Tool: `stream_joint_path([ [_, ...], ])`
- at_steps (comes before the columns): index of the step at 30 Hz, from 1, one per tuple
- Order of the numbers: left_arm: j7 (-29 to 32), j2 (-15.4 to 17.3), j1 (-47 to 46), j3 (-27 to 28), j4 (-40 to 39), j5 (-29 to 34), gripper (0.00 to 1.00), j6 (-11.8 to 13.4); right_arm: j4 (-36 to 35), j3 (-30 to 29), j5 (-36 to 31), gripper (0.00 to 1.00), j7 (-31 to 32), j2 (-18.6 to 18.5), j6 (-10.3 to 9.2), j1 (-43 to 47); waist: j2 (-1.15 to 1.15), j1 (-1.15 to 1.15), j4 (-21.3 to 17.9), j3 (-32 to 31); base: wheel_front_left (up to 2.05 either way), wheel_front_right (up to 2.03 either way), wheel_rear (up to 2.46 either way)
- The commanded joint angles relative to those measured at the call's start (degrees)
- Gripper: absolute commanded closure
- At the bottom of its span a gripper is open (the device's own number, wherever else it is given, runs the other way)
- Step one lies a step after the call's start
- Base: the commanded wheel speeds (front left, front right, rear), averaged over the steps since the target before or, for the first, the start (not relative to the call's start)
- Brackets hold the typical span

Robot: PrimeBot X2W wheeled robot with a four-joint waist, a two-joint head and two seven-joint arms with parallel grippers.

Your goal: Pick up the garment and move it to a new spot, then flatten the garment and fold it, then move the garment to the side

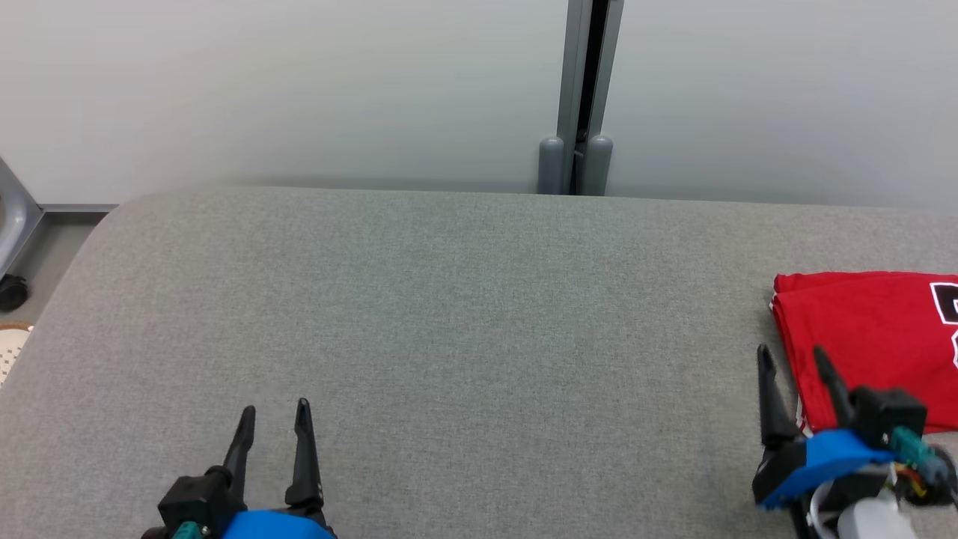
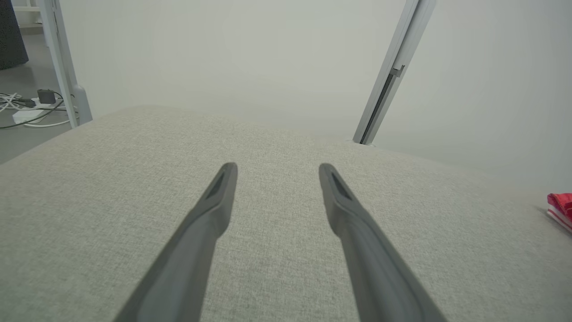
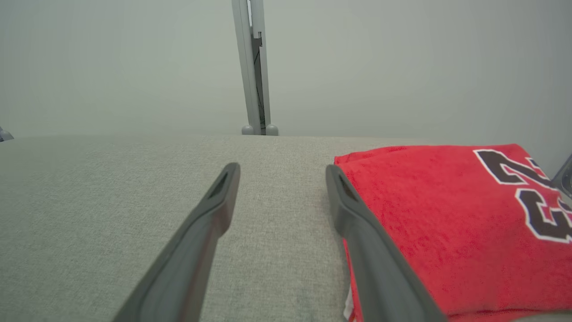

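Garment (image 1: 868,337): in the head view it is a red jersey lying folded into a neat block at about 3 o'clock on the grey padded table (image 1: 464,299), partly cut off by the picture's edge. The right gripper (image 1: 791,351) sits at about 5 o'clock with its jaws spread wide and nothing between them; one finger crosses the garment's near-left corner, the other stands over bare fabric. The left gripper (image 1: 275,406) waits at about 7 o'clock, also spread and empty, well apart from the garment. A grey post (image 1: 584,97) rises against the wall at 12 o'clock.

In the left wrist view, the left gripper (image 2: 278,166) points across bare table, jaws wide. A sliver of the garment (image 2: 561,208) peeks in at 3 o'clock, far off.

In the right wrist view, the right gripper (image 3: 282,167) is wide and holds nothing. The garment (image 3: 447,214) lies at 3 to 4 o'clock, its black-and-white number (image 3: 532,197) facing up. Its left edge runs just beside the right-hand finger; I cannot tell whether they touch.

Judging by the tidy fold and its place at the table's side, the last step, moving the garment aside, looks finished or nearly so. The next move calls for drawing the right gripper back toward 6 o'clock, lifting clear first so the finger does not drag the folded edge open.
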Motion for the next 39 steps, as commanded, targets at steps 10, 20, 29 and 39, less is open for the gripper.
stream_joint_path([
  [10,-0.3,-0.4,2.6,-1.3,1.6,-0.3,0.00,-0.2,-5.2,8.4,10.3,0.00,-1.5,0.1,0.01,9.8,0.00,0.01,-0.4,-1.2,0.00,0.00,0.00],
  [20,-0.3,-0.5,1.8,-1.8,1.5,0.1,0.00,0.2,-6.2,10.9,10.5,0.00,-1.5,0.1,0.01,11.3,0.00,0.01,-0.4,-1.6,0.00,0.00,0.00],
  [29,0.0,-0.6,2.2,-2.2,2.5,-0.5,1.00,-0.1,-6.0,11.1,10.7,1.00,-1.3,0.1,0.00,10.8,0.00,0.01,-0.3,-1.8,0.00,0.00,0.00],
  [39,2.1,-0.6,2.2,-0.9,3.8,-6.4,1.00,-0.4,-4.6,10.2,17.3,1.00,0.6,0.3,0.00,10.6,0.00,0.01,-0.4,-1.8,0.00,0.00,0.00],
])
